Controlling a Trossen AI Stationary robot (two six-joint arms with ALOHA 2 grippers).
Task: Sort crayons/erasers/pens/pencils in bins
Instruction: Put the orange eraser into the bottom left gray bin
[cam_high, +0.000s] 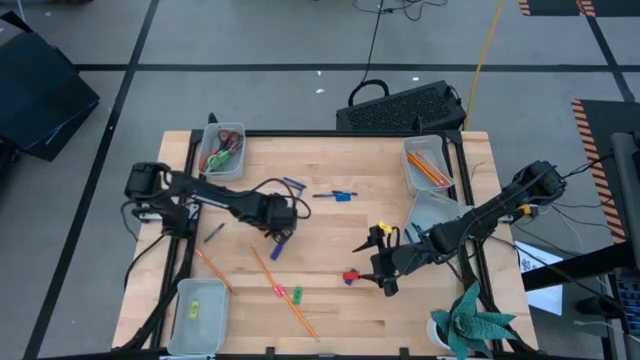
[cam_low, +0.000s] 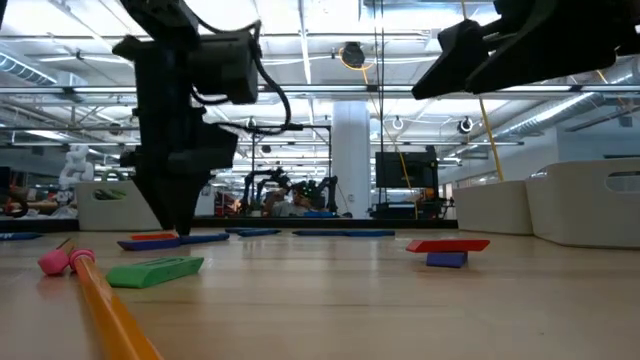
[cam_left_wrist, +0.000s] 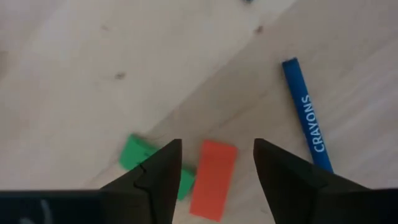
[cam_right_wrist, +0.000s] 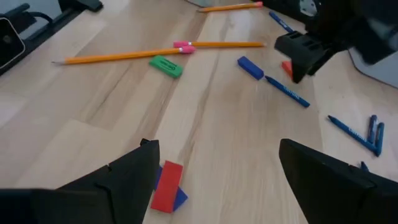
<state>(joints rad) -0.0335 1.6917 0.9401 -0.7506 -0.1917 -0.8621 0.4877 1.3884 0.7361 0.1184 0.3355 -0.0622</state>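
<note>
1. Surface: light wood-grain desk (cam_high: 330, 300) in a dark frame; grey floor around it, and the low view shows an open hall with ceiling lights behind.
2. Near edge: a translucent rounded bin (cam_high: 198, 315) at the left corner holds a green piece. 2 long thin orange pencils (cam_high: 283, 290) lie diagonally near it; a flat green eraser (cam_high: 297, 294) lies just beside one of them.
3. Left gripper (cam_high: 280, 238): lowered to the desk left of centre, fingers (cam_left_wrist: 155, 177) released and spread. An orange-red flat block (cam_left_wrist: 213, 179) lies between them; a green block (cam_left_wrist: 138, 155) is partly under 1 finger. A blue crayon (cam_left_wrist: 308, 118), printed "CRAYONS", lies just beside.
4. Right gripper (cam_high: 378, 268): hangs above the desk right of centre, fingers released, wide apart. A red block stacked on a blue one (cam_right_wrist: 166, 186) lies near 1 finger.
5. Mid-desk: thin blue pens (cam_high: 292, 185) lie apart from both grippers.
6. Far edge: a bin (cam_high: 221, 150) with red and green items at left; a bin (cam_high: 428, 166) with orange pencils at right, another (cam_high: 436, 212) just nearer.
</note>
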